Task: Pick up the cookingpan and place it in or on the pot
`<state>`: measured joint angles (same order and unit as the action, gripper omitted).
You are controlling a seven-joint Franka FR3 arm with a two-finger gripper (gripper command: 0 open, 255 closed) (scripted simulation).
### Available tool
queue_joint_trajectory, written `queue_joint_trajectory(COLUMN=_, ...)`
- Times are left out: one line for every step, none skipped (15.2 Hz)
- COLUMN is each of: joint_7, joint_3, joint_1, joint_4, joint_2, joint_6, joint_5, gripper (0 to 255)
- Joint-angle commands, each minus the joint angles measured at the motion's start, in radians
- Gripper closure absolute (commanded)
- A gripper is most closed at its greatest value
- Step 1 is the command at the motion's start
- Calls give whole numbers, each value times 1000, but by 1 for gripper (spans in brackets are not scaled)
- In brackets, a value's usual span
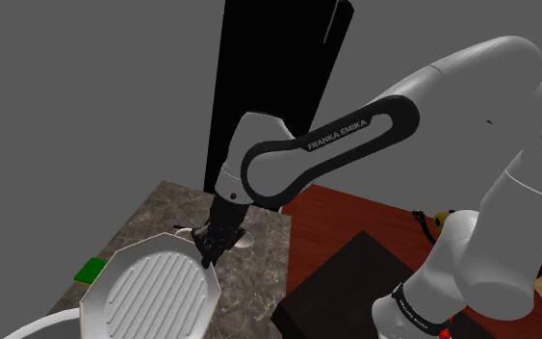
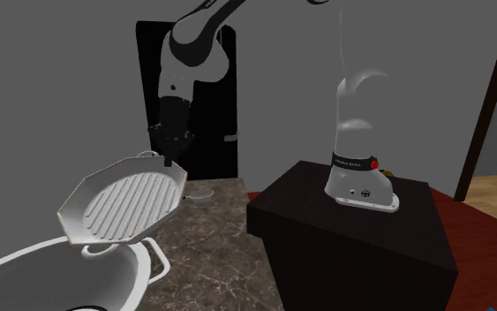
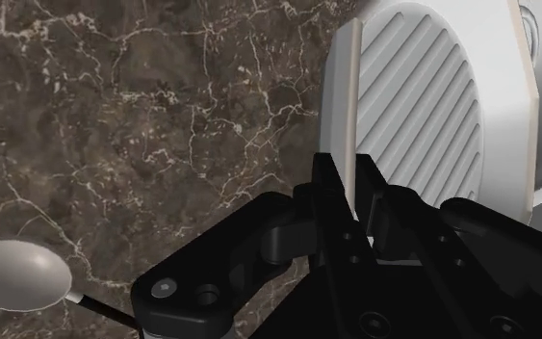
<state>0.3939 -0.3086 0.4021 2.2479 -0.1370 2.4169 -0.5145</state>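
- Closest to the wrist camera, the gripper (image 3: 351,183) is pinching the rim of the white ribbed pan (image 3: 418,106), with one black finger on each side of the rim wall
- I am seeing the pan hanging steeply tilted in the second exterior view, with the white pot (image 2: 61,278) lying at about seven o'clock from it; I cannot tell whether the pan's low edge is touching the pot's rim
- I am judging this as the carry to the pot, so I am planning a slow move toward seven o'clock, since most of the pan is hanging well away from such a thin grip and could be slipping or swinging
- I am aiming to centre the pan over the pot's opening, level it and lower it before spreading the fingers
- I am noting the spoon (image 2: 202,193) lying on the dark marble counter (image 2: 229,256) at about two o'clock from the pan, away from my path
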Motion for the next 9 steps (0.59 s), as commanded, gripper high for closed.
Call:
queue_joint_trajectory(joint_7=55, joint_3=-13, joint_1=26, joint_4=-47, joint_2=-35, joint_6=7, joint_5=23, gripper=255)
queue_joint_trajectory(joint_7=85, joint_3=-18, joint_1=40, joint_4=-72, joint_2=-54, joint_6=10, joint_5=37, gripper=255)
queue_joint_trajectory(joint_7=114, joint_3=-23, joint_1=56, joint_4=-99, joint_2=-74, joint_6=12, joint_5=51, gripper=255)
queue_joint_trajectory(joint_7=144, joint_3=-26, joint_1=71, joint_4=-127, joint_2=-94, joint_6=13, joint_5=66, gripper=255)
queue_joint_trajectory(joint_7=173, joint_3=-29, joint_1=87, joint_4=-156, joint_2=-115, joint_6=13, joint_5=82, gripper=255)
queue_joint_trajectory(joint_7=203, joint_3=-31, joint_1=104, joint_4=-186, joint_2=-137, joint_6=13, joint_5=98, gripper=255)
queue_joint_trajectory(joint_7=232, joint_3=-32, joint_1=121, joint_4=-217, joint_2=-159, joint_6=11, joint_5=114, gripper=255)
queue_joint_trajectory(joint_7=260, joint_3=-32, joint_1=139, joint_4=-250, joint_2=-181, joint_6=8, joint_5=131, gripper=255)
queue_joint_trajectory(joint_7=289, joint_3=-32, joint_1=157, joint_4=-284, joint_2=-204, joint_6=5, joint_5=148, gripper=255)
